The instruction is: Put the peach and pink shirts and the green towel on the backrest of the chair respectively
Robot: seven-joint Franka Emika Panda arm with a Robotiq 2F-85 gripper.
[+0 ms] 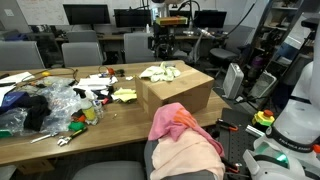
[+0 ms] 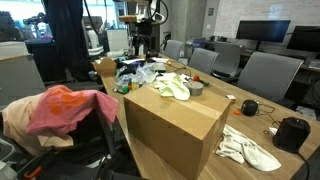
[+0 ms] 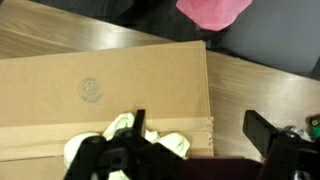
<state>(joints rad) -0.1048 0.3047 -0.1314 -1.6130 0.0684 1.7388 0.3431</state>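
The green towel (image 1: 160, 72) lies crumpled on top of a cardboard box (image 1: 180, 95); it also shows in an exterior view (image 2: 175, 87) and at the bottom of the wrist view (image 3: 118, 138). The pink shirt (image 1: 172, 120) and the peach shirt (image 1: 188, 155) hang over the backrest of the chair (image 1: 150, 158) in front of the table, as an exterior view also shows for the pink (image 2: 65, 105) and the peach (image 2: 12, 120). The pink shirt shows at the top of the wrist view (image 3: 215, 10). My gripper (image 3: 200, 135) is open and empty, above the box and beside the towel.
The wooden table (image 1: 50, 140) carries a heap of plastic bags and small items (image 1: 50, 105) at one end. A white cloth (image 2: 250, 148) and a black speaker (image 2: 292, 133) lie near the box, and a tape roll (image 2: 197, 87) lies on top of it. Office chairs (image 2: 262, 75) stand around.
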